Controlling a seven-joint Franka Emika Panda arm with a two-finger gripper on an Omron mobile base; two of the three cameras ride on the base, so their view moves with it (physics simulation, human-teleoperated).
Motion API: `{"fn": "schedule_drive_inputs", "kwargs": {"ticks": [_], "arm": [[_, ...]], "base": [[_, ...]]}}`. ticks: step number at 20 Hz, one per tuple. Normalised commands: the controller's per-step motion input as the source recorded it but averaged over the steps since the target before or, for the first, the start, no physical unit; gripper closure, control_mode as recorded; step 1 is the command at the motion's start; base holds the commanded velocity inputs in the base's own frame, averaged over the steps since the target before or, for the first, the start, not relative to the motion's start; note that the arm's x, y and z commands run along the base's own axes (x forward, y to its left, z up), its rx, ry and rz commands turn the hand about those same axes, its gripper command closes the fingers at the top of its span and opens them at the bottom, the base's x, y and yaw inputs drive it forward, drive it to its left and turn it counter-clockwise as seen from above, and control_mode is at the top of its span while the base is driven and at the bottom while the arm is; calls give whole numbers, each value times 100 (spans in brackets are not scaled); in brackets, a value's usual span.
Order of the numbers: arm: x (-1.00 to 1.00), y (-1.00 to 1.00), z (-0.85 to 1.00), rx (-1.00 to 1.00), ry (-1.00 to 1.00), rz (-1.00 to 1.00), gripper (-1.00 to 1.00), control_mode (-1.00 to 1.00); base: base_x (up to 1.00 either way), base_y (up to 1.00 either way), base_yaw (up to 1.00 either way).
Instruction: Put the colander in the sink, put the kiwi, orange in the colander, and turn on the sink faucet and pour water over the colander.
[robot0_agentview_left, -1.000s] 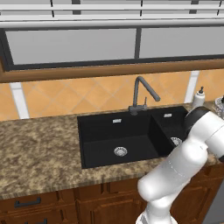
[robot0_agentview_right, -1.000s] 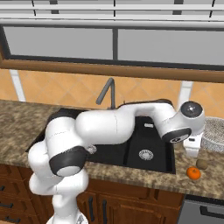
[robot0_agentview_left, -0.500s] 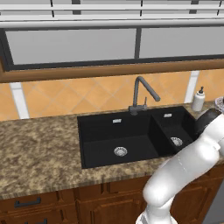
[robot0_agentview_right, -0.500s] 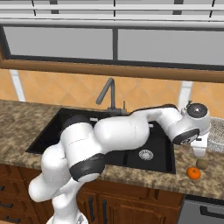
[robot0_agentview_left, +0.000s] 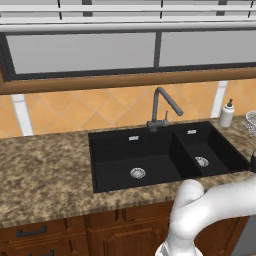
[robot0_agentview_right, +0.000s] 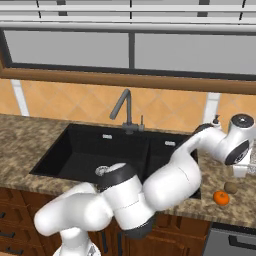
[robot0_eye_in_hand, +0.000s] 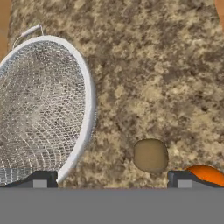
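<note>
The colander (robot0_eye_in_hand: 41, 109) is seen on the speckled table (robot0_eye_in_hand: 148, 78) beside the kiwi (robot0_eye_in_hand: 150, 155), beneath the wide-open, empty gripper (robot0_eye_in_hand: 111, 178).

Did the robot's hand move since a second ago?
Yes. In the right base view the gripper has swung further right, away from the sink faucet, and now hangs open over the counter above the kiwi and orange.

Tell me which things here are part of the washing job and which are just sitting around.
Part of the job: colander, kiwi, orange, sink, sink faucet.
Just sitting around: soap dispenser, granite counter.
</note>
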Motion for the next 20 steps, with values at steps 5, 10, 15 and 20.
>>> {"fn": "schedule_drive_inputs", "kwargs": {"ticks": [5, 10, 15, 20], "arm": [[34, -22, -18, 3, 5, 0, -100, -100], [43, -15, -28, 1, 0, 0, -100, -100], [26, -20, -35, 0, 3, 0, -100, -100], [4, -22, -44, 0, 9, 0, -100, -100]], "base": [[0, 0, 0], [0, 0, 0], [0, 0, 0], [0, 0, 0]]}}
